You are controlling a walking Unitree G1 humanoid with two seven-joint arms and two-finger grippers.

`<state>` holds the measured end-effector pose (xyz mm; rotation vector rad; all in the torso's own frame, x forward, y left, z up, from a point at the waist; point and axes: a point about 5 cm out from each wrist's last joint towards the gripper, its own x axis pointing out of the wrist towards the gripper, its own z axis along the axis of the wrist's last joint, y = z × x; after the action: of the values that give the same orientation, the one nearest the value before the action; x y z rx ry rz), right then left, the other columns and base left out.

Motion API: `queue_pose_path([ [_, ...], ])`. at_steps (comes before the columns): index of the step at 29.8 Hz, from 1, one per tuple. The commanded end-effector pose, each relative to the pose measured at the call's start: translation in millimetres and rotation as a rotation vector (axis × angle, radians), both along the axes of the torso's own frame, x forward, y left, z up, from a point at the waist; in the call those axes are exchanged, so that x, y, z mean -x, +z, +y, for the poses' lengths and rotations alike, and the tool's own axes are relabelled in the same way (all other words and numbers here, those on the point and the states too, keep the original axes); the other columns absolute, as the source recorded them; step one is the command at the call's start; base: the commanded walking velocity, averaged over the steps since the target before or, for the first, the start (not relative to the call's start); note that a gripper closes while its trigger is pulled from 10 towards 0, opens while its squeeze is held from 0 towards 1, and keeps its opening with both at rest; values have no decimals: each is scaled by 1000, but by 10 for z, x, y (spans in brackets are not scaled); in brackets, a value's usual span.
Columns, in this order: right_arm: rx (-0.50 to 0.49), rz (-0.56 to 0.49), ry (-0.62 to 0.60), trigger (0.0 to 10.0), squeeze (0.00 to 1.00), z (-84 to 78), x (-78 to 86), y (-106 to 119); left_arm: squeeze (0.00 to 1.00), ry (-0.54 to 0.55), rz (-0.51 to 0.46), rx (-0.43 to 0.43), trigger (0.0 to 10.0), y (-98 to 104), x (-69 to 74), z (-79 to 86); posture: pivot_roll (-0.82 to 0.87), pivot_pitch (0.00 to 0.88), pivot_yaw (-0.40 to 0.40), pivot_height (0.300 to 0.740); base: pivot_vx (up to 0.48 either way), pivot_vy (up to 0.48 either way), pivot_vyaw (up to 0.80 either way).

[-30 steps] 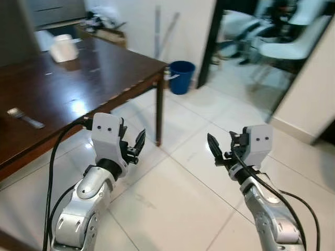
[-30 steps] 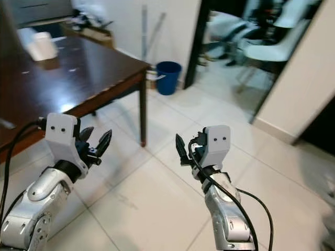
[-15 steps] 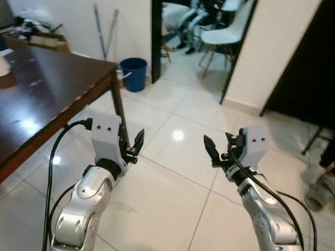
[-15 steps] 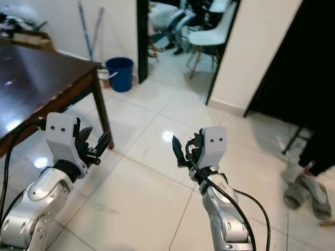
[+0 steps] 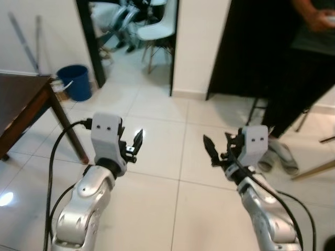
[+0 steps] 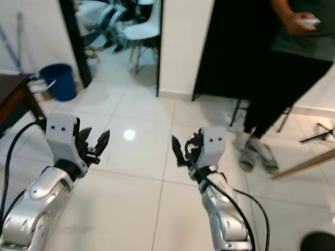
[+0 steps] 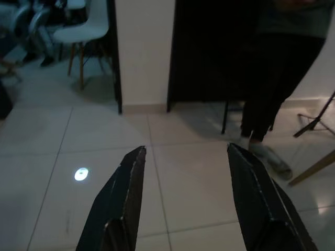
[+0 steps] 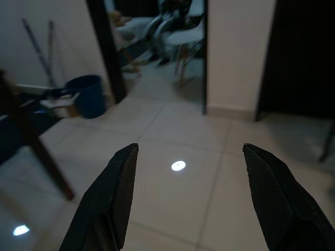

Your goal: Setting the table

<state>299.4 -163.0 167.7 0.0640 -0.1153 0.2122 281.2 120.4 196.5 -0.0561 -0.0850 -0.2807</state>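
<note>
Head camera first: both arms are up over white floor tiles, left gripper (image 5: 132,148) and right gripper (image 5: 219,151) spread apart and holding nothing. The dark wooden table (image 5: 21,107) corner sits at the left edge, a blue bucket (image 5: 75,81) behind it, upper left. A person (image 5: 298,63) in dark clothes stands upper right.

Left wrist: splayed fingers (image 7: 123,204), the person's legs upper right.

Right wrist: splayed fingers (image 8: 112,201), bucket and table leg on the left.
</note>
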Motion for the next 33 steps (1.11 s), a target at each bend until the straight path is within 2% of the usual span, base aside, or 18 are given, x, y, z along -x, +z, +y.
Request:
queue_pose_path([
  [1, -2, 45, 9, 10000, 0, 33, 36, -148, 0, 33, 47, -32, 10000, -171, 2, 94, -41, 0, 85, 740, 0, 0, -781],
  [7, 83, 179, 80, 10000, 0, 79, 219, -635, 0, 52, 113, -161, 10000, -644, 29, 233, -35, 0, 79, 740, 0, 0, -781],
  [8, 108, 202, 96, 10000, 0, 85, 270, -728, 0, 51, 122, -172, 10000, -700, 35, 246, -33, 0, 79, 740, 0, 0, -781],
  [9, 108, 202, 96, 10000, 0, 85, 270, -728, 0, 51, 122, -172, 10000, -700, 35, 246, -33, 0, 79, 740, 0, 0, -781],
  [11, 141, 223, 115, 10000, 0, 101, 389, -883, 0, 54, 124, -185, 10000, -786, 44, 262, -33, 0, 80, 740, 0, 0, -784],
  [15, 115, 219, 118, 10000, 0, 124, 441, -895, 0, 47, 120, -181, 10000, -801, 52, 255, -36, 0, 85, 740, 0, 0, -783],
  [16, 51, 215, 112, 10000, 0, 158, 439, -853, 0, 36, 120, -175, 10000, -809, 55, 242, -39, 0, 90, 740, 0, 0, -781],
  [19, 25, 219, 117, 10000, 0, 199, 439, -860, 0, 31, 121, -176, 10000, -838, 46, 231, -39, 0, 90, 740, 0, 0, -781],
  [23, 28, 225, 137, 10000, 0, 264, 458, -907, 0, 25, 112, -180, 10000, -868, 17, 212, -35, 0, 95, 740, 0, 0, -781],
  [33, 17, 204, 138, 10000, 0, 308, 444, -895, 0, 15, 103, -167, 10000, -893, -12, 209, -40, 0, 95, 740, 0, 0, -783],
])
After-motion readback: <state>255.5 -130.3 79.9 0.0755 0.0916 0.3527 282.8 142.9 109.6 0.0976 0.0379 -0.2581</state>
